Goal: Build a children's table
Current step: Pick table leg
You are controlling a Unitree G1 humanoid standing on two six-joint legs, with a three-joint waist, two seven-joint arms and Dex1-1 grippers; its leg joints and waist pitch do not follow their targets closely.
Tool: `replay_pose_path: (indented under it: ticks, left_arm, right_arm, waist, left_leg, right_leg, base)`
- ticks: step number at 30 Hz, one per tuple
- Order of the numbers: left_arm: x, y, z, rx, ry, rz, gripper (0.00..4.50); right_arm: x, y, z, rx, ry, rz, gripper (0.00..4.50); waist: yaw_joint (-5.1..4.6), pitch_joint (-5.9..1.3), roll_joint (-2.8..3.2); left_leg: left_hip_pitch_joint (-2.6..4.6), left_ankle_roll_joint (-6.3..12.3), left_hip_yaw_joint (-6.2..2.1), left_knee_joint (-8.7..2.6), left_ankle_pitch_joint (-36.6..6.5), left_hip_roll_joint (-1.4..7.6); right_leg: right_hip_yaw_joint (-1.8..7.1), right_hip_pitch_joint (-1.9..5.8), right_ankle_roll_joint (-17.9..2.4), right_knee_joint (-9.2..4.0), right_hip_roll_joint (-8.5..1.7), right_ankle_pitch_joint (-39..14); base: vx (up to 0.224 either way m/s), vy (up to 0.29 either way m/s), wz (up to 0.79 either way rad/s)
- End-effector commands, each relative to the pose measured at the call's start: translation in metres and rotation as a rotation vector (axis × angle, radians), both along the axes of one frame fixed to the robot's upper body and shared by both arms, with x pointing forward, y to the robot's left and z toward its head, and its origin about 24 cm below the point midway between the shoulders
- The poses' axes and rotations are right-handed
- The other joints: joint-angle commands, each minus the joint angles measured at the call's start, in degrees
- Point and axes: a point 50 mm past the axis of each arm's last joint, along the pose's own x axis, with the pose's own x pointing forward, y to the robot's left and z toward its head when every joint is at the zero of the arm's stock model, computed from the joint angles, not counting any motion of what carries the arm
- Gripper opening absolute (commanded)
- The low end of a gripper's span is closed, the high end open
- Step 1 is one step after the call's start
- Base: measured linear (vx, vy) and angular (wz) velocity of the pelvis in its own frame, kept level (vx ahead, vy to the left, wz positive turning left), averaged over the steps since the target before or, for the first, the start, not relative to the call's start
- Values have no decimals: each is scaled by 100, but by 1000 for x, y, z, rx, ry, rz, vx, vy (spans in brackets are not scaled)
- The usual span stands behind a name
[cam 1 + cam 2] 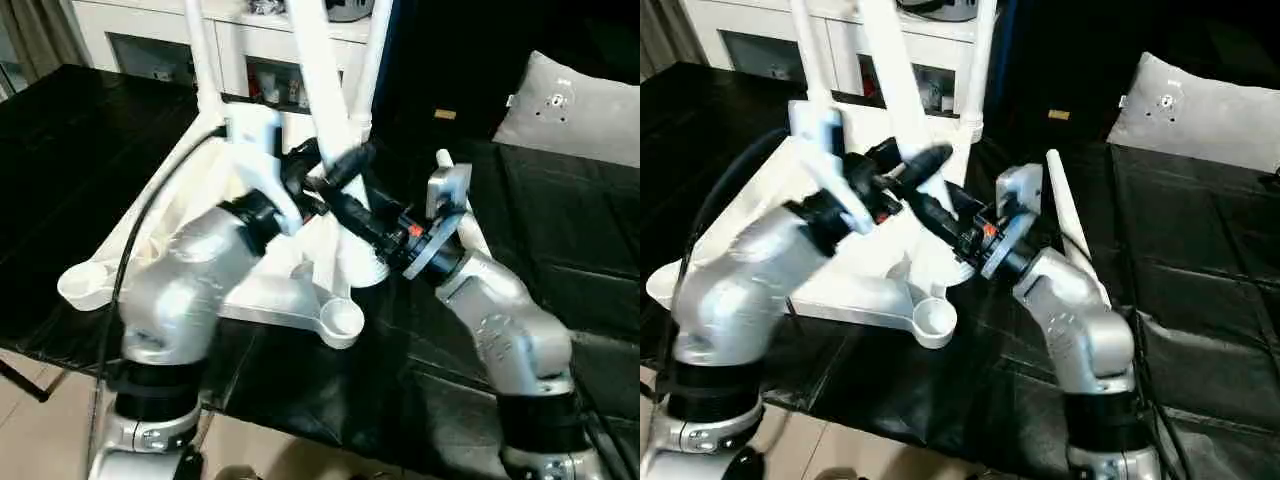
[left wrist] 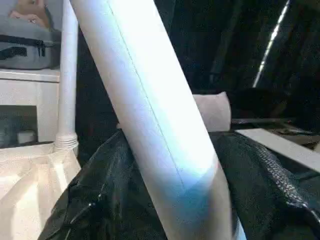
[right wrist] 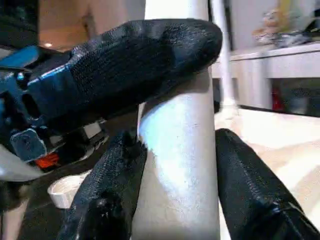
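Nearest the head camera were the robot's two silver forearms, one on each side, converging over the upturned table top (image 1: 300, 290). The top was white and lay underside up on the black-covered work surface (image 1: 80, 150), with two empty round corner sockets on its near edge: one at the near corner (image 1: 340, 320) and one at the left corner (image 1: 85, 283).

Four legs could be counted. Three rose from the table top: two thin ones stood upright in the far corner sockets (image 1: 200, 50) (image 1: 372, 60), while the third leg (image 1: 322, 70) ran its long axis steeply upward and leaned away from the near corner, its lower end at the right edge of the top, close to that corner. Only the right gripper was clamped on that third leg. The left gripper (image 2: 165, 200) had an open black finger on either side of the tube, and the right gripper (image 3: 175, 165) squeezed it lower down, with one left finger (image 3: 150, 55) reaching across the tube just above. Its foot was not in a socket.

The fourth leg (image 1: 1065, 215) lay flat on the cover just right of the table top, beside the right forearm. Farther right lay a grey cushion (image 1: 580, 105), and beyond the top stood a white cabinet (image 1: 150, 40).
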Motion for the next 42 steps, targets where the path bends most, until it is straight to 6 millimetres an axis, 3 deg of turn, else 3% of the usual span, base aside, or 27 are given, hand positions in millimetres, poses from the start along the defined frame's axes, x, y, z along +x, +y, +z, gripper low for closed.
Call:
replay_pose_path:
  ticks: [1, 5, 6, 9, 13, 17, 19, 20, 21, 26, 27, 29, 30, 32, 42]
  left_arm:
    - [1, 0, -3, 19, -31, 49, 270]
    - [3, 1, -1, -38, -45, 96, 270]
    - [3, 1, -1, -50, -40, 101, 270]
    - [3, -1, -2, -86, -51, 105, 270]
    - [4, -2, -2, -70, -65, 111, 270]
    - [2, -6, -6, -71, -44, 72, 270]
    - [3, -8, -8, -76, -32, 59, 270]
    - [2, -11, -9, -83, -19, 39, 270]
    - [2, -11, -9, -83, -19, 38, 270]
    - [-1, -13, -5, -194, 34, -30, 270]
    - [-1, -13, -2, -233, 35, -51, 270]
    - [-1, -13, 0, -244, 35, -57, 270]
    - [-3, -15, 2, -250, 17, -89, 270]
    - [-6, -18, 2, -223, 0, -130, 270]
    - [-6, -20, 0, -181, 12, -155, 270]
  right_arm:
    - [0, -2, -2, -10, -28, -65, 186]
    - [-5, 1, -4, -10, -37, -87, 186]
    - [-5, 1, -5, -15, -40, -88, 186]
    - [-7, 4, -9, -28, -52, -95, 186]
    - [-6, 4, -10, -31, -57, -111, 186]
    - [-5, 6, -11, -60, -67, -109, 186]
    - [-5, 7, -12, -65, -73, -108, 186]
    - [-6, 7, -12, -66, -79, -106, 186]
    - [-6, 7, -12, -66, -80, -106, 186]
    - [-7, 8, -15, -83, -88, -93, 186]
    - [-7, 8, -16, -92, -88, -92, 186]
    - [-7, 8, -16, -95, -88, -92, 186]
    - [-7, 8, -18, -117, -95, -86, 186]
    - [-8, 9, -20, -129, -97, -87, 186]
    - [-6, 12, -22, -160, -111, -71, 186]
  waist:
    - [-34, -408, 64]
    - [-91, -392, 74]
    - [-117, -379, 44]
    - [-120, -377, 55]
    - [-119, -377, 57]
    - [-118, -385, 99]
    - [-123, -385, 80]
    - [-116, -386, 110]
    - [-123, -385, 91]
    - [-112, -383, 90]
    - [-109, -381, 116]
    - [-118, -381, 94]
    - [-114, -377, 129]
    - [-112, -387, 98]
    - [-122, -385, 108]
  left_leg:
    - [-96, 27, 41, -435, 32, 194]
    - [-104, 52, 35, -450, -188, 197]
    - [-109, 79, 44, -454, -251, 193]
    - [-107, 117, 48, -447, -299, 188]
    - [-91, 136, 40, -455, -341, 204]
    - [-89, 124, 38, -448, -297, 206]
    - [-96, 133, 44, -442, -273, 198]
    - [-89, 139, 43, -441, -274, 200]
    - [-94, 146, 41, -444, -281, 202]
    - [-99, 144, 50, -440, -308, 196]
    - [-97, 138, 45, -437, -326, 196]
    - [-101, 151, 46, -438, -351, 192]
    - [-99, 163, 42, -442, -359, 190]
    - [-97, 185, 48, -434, -338, 189]
    - [-93, 215, 55, -432, -288, 193]
  right_leg:
    - [312, 455, -600, -375, -477, -793]
    - [308, 471, -698, -399, -484, -968]
    - [309, 470, -667, -423, -482, -1127]
    - [311, 448, -586, -451, -477, -1400]
    - [313, 431, -590, -445, -478, -1394]
    - [317, 431, -696, -418, -485, -1166]
    - [319, 440, -712, -416, -479, -1093]
    - [318, 437, -723, -415, -484, -1093]
    - [317, 440, -730, -415, -476, -1078]
    - [316, 446, -770, -422, -485, -1127]
    - [315, 437, -794, -417, -483, -1138]
    - [312, 449, -789, -423, -472, -1135]
    - [308, 445, -764, -429, -467, -1174]
    - [311, 451, -746, -428, -474, -1160]
    - [312, 449, -766, -422, -465, -1146]
  base:
    - [0, 0, 0]
    - [0, 0, 0]
    - [0, 0, 0]
    - [0, 0, 0]
    - [0, 0, 0]
    - [0, 0, 0]
    - [0, 0, 0]
    - [0, 0, 0]
    - [0, 0, 0]
    - [0, 0, 0]
    - [0, 0, 0]
    - [0, 0, 0]
    - [0, 0, 0]
    - [0, 0, 0]
    - [0, 0, 0]
